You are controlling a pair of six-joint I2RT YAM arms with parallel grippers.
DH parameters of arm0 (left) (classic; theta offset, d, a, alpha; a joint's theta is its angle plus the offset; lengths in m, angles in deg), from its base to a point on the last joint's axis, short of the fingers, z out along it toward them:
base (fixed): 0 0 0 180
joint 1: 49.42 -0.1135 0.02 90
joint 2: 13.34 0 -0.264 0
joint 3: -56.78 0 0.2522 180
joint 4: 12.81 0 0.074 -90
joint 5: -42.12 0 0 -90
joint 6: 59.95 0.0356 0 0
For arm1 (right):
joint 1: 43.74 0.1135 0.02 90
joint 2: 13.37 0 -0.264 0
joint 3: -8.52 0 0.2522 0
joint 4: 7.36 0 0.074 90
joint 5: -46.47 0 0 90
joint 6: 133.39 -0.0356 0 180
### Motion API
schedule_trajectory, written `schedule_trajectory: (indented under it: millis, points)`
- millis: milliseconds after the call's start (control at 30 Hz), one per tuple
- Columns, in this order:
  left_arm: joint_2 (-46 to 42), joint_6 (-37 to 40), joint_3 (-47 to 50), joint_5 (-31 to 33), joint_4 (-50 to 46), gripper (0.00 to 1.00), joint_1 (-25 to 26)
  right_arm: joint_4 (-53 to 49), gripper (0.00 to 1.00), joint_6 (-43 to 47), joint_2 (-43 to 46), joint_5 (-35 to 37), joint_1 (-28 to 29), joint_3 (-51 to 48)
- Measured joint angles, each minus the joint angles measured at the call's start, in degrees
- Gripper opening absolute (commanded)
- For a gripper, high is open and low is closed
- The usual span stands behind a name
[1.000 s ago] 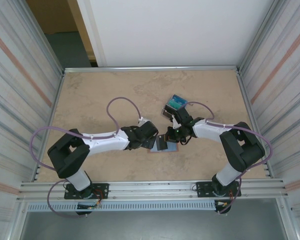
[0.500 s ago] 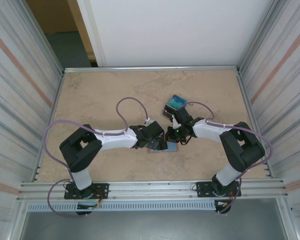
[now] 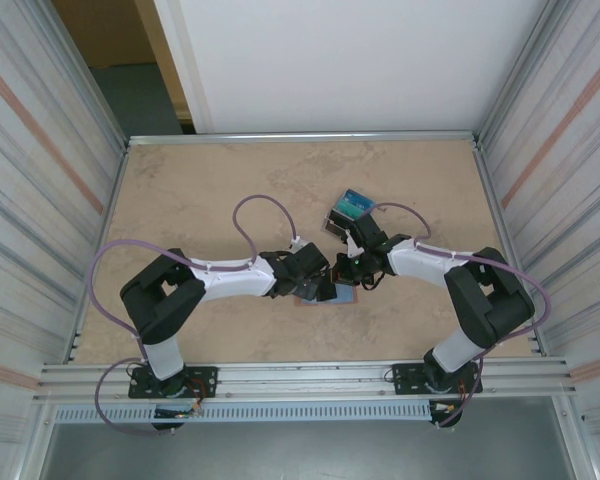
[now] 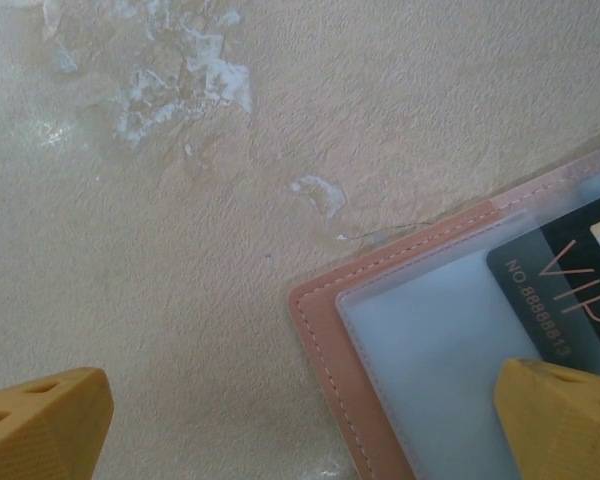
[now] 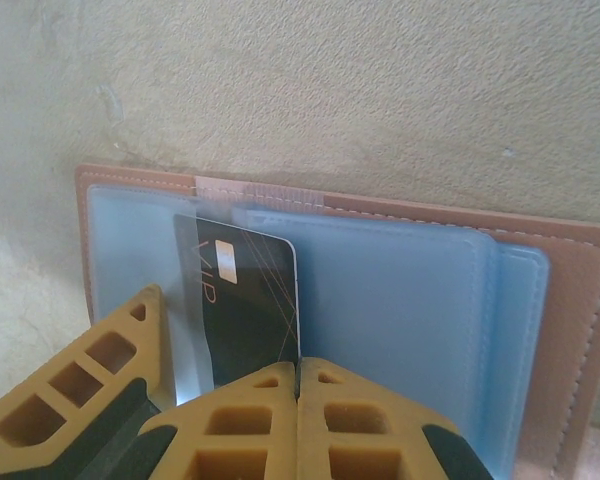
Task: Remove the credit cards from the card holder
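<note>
a: what does the card holder (image 3: pixel 346 296) contain?
b: it lies opened flat on the table (image 3: pixel 200 190), near the front middle, blue side up. a black card (image 5: pixel 242 300) marked "vip" sits mostly out of a clear sleeve (image 4: pixel 430 350) at one end. the other blue pockets (image 5: pixel 400 310) look flat, and whether cards are inside them cannot be told.
a: and the clear box (image 3: pixel 352 208)?
b: it stands just beyond the holder, teal top up, close by the right arm's wrist. its contents are too small to make out.
a: the grippers?
b: the left gripper (image 4: pixel 300 425) hangs spread wide over the holder's rounded pink corner, one fingertip above bare table, the other above the sleeve. the right gripper (image 5: pixel 298 395) has its jaws pressed together at the card's lower corner. whether the card is pinched between them cannot be told.
a: room around it?
b: the two grippers crowd the holder from either side. open tabletop stretches far and left up to the metal rim (image 3: pixel 300 136).
a: counts?
b: one holder, one visible card, one box, two grippers, and at least three blue layers inside the holder.
</note>
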Motion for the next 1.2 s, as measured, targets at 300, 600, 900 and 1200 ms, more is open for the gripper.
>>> schedule_trajectory:
  millis: [300, 600, 900, 1200]
  points:
    - [0.20, -0.44, -0.17, 0.00, -0.04, 0.99, 0.00, 0.37, 0.08, -1.46, 2.51, -1.62, 0.02, -0.24]
    - [0.42, -0.63, -0.39, 0.00, -0.04, 0.99, 0.00, 4.59, 0.20, -3.19, 3.61, -5.51, 0.02, -2.69]
    - [0.42, -0.68, -0.39, -0.11, -0.09, 0.99, 0.00, 7.17, 0.14, -4.13, 2.71, -6.23, 1.20, -3.32]
    - [0.28, -1.07, -0.13, -0.04, 0.11, 0.99, 0.00, 7.10, 0.02, -4.20, 1.31, -4.50, 2.40, -3.02]
